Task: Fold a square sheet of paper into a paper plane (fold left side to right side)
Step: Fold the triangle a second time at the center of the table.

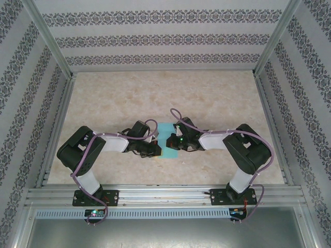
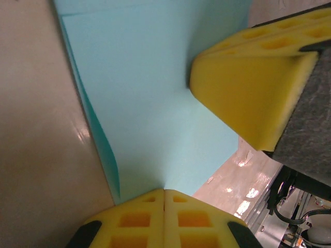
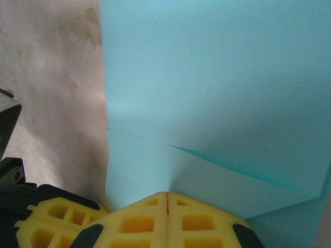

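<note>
Surroundings: pale marbled table, patterned walls. Left claw and right claw: both closed, tips against the sheet, overlapping its sides in the top view. Sheet of paper: frame centre, turquoise, doubled over, one layer's edge slanting across.

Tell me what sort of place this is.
Likely a lab robot cell: an aluminium frame boxes in the table, patterned panels wall it off, and a left arm and right arm sit bolted to its near rail.

left tool — closed | right tool — closed | arms angled inward
</note>
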{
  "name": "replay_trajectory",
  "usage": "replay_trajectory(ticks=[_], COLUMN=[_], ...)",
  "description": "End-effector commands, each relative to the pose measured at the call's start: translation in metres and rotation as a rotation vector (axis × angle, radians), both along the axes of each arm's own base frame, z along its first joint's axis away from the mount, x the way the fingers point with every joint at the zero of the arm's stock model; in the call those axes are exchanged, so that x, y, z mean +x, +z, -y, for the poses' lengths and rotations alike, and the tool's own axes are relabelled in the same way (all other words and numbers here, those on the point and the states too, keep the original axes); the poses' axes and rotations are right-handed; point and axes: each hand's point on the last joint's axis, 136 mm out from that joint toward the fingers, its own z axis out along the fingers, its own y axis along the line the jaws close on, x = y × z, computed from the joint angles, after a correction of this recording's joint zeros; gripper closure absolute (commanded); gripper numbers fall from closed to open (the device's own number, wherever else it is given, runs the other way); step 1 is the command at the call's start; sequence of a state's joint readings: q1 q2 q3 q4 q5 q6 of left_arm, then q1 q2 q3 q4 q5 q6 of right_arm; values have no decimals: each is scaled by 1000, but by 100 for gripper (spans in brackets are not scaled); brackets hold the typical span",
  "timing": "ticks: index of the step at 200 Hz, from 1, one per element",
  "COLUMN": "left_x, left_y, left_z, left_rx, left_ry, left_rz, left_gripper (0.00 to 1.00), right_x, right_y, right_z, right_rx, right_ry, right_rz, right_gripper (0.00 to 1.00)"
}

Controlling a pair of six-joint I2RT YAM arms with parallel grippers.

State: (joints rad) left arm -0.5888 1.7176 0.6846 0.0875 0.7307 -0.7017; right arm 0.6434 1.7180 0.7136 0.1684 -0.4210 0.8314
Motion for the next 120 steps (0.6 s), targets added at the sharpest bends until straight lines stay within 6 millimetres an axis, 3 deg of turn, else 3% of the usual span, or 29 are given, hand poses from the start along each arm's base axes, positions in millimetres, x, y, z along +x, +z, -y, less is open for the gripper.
replay_trajectory(ticks=[1, 28, 81, 120], left_x=[-25, -20, -5, 2], left_y=[-40, -26, 12, 14], left_z=[-32, -25, -4, 3], left_rx=[165, 122, 13, -6], left_ry=[45, 43, 30, 12], left_rz=[-122, -107, -60, -54], left_gripper=[100, 100, 100, 100], right_x=[6, 0, -7, -8], right_y=[-9, -19, -24, -23], right_z=[13, 22, 17, 16], right_rx=[-53, -77, -61, -55], right_ry=[-37, -41, -21, -23], right_rz=[5, -23, -47, -49], right_gripper=[100, 100, 100, 100])
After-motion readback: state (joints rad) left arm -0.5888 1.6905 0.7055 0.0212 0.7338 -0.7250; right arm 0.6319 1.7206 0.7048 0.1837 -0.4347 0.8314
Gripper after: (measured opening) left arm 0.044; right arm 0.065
